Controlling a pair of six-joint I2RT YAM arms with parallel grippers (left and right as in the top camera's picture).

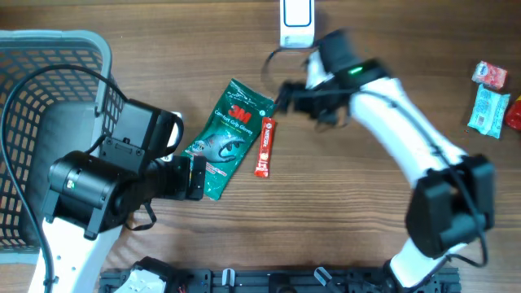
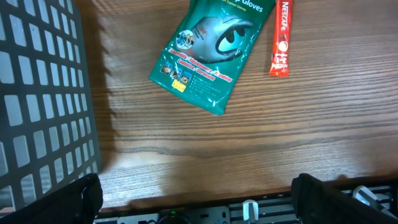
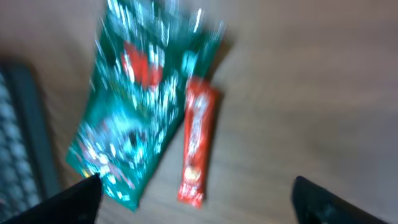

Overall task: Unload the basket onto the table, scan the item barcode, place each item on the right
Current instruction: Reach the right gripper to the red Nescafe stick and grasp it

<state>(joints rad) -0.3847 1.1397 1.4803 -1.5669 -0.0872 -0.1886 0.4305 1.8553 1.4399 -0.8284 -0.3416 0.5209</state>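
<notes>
We see the green glove packet (image 1: 228, 138) lying flat near the middle of the worktop (image 1: 342, 212), tilted so that its top end points toward the far edge and slightly to the right. The red Nescafe stick (image 1: 265, 147) lies just beside its right side, almost parallel to it. Whether the two touch, we cannot tell. Neither is held.

The white scanner (image 1: 296, 23) sits at the far edge, beyond both items and apart from them.

The left arm (image 1: 106, 183) reaches in from the near left corner, and its wrist ends just beside the packet's lower left end. In the left wrist view the left jaws are spread wide, one dark fingertip (image 2: 81, 199) at each lower corner, with bare wood and the table's dark edge rail between them. The packet (image 2: 208, 56) and stick (image 2: 281, 40) lie ahead of them, untouched.

The right arm (image 1: 399, 122) stretches from the near right corner toward the far middle, with its wrist above the worktop between the scanner and the stick. Its wrist view is blurred, yet we can make out the right jaws spread apart and empty, with the packet (image 3: 130, 106) and stick (image 3: 196, 149) below.

A grey mesh basket (image 1: 57, 34) fills the far left corner. Three small snack packets, pink (image 1: 489, 75), blue (image 1: 488, 110) and red (image 1: 514, 114), lie by the right edge.
</notes>
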